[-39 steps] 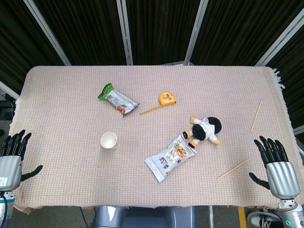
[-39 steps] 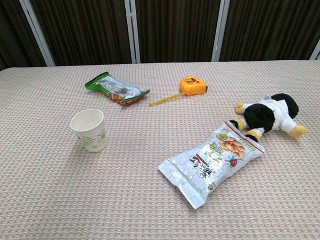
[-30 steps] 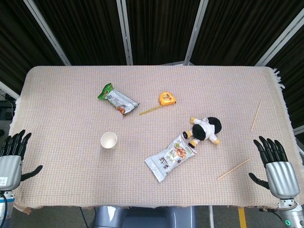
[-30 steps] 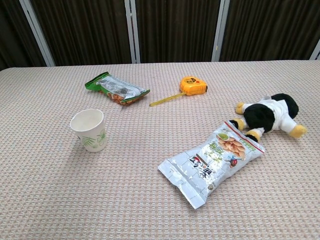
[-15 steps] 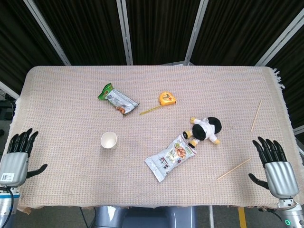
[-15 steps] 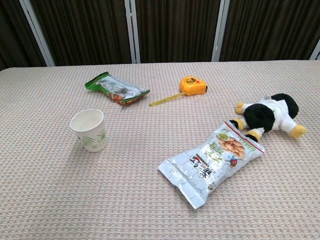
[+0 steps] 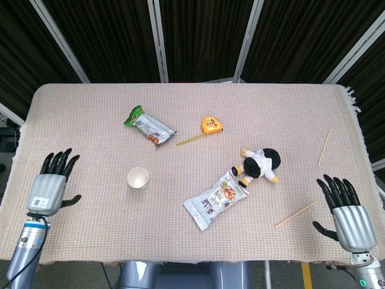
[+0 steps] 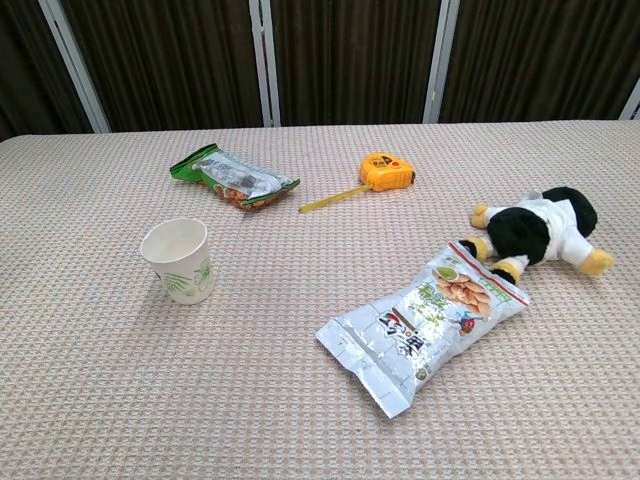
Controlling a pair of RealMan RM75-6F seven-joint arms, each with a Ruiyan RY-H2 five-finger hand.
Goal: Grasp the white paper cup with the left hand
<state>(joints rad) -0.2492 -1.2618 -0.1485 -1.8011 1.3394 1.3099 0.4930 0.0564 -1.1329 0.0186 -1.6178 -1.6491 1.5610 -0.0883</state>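
Note:
The white paper cup (image 7: 138, 178) (image 8: 179, 260) stands upright on the woven tablecloth, left of centre, with a green print on its side. My left hand (image 7: 50, 185) hovers over the table's left part, well to the left of the cup, fingers spread and holding nothing. At the front right corner my right hand (image 7: 344, 211) is also spread and empty. Neither hand shows in the chest view.
A green snack bag (image 7: 149, 125), an orange tape measure (image 7: 211, 124) with its tape pulled out, a plush toy (image 7: 260, 164) and a silver snack bag (image 7: 216, 198) lie on the table (image 7: 90, 114). Two wooden sticks (image 7: 296, 214) lie at the right.
My left hand has moved up and rightward from the front left edge onto the table, closer to the cup. The right hand barely shifted. The objects stayed put.

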